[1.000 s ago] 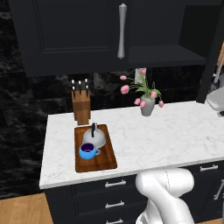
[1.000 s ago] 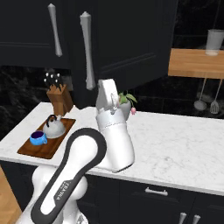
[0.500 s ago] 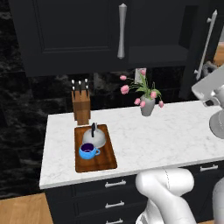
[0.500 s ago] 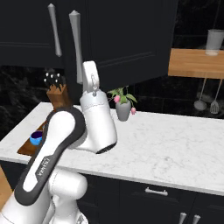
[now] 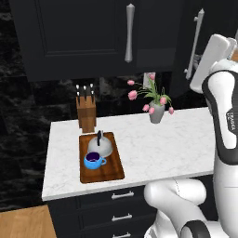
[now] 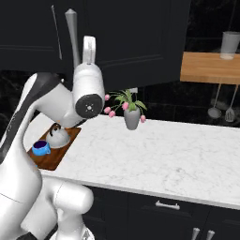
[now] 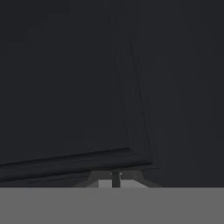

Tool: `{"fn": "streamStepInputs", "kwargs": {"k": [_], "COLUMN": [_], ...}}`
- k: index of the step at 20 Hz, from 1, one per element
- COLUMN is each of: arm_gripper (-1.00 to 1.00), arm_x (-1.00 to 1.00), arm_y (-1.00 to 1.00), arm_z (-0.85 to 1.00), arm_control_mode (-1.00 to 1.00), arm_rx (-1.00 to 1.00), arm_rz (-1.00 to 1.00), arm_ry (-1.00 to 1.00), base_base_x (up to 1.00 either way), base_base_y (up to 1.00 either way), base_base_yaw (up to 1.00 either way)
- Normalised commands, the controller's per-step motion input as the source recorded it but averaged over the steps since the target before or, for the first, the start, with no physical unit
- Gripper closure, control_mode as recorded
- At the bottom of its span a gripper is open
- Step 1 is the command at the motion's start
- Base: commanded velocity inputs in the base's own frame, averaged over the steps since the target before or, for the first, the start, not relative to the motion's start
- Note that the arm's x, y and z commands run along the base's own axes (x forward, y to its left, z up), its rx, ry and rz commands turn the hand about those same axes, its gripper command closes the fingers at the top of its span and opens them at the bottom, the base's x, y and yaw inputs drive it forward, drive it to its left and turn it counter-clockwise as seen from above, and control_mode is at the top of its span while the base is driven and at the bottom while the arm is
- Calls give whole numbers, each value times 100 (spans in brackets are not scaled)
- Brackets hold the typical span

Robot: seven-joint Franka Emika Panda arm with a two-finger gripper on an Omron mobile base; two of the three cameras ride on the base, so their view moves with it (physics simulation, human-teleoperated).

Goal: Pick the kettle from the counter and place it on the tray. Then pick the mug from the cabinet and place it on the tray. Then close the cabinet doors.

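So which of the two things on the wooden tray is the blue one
The mug. It is bright blue with a dark inside and sits at the tray's front end; the kettle behind it is pale grey with a black handle.

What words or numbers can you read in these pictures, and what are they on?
Only one bit of writing shows: small pale lettering on a dark strip running down the robot arm's side in the left base view. It is too small and blurred to read.
Nothing is written on the kettle, the mug, the tray, the knife block, the vase or the cabinet doors.
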Motion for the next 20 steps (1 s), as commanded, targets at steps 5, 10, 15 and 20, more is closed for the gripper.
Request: {"fn": "streamStepInputs", "kwargs": {"k": [5,10,15,20], "arm_gripper": [100,100,100,100], "arm_x": [84,82,81,78], "arm_y": [16,18,21,14], "arm_z": [-12,-17,-7,-8], "arm_control_mode": [-100,-100,-100,-100], "arm_rx": [0,0,0,0], "arm_rz": [0,-1,0,0], "arm_ry": [24,2,0,0], "base_base_x": [0,0,0,0], "base_base_y": [0,0,0,0], "base_base_yaw": [0,0,0,0]}}
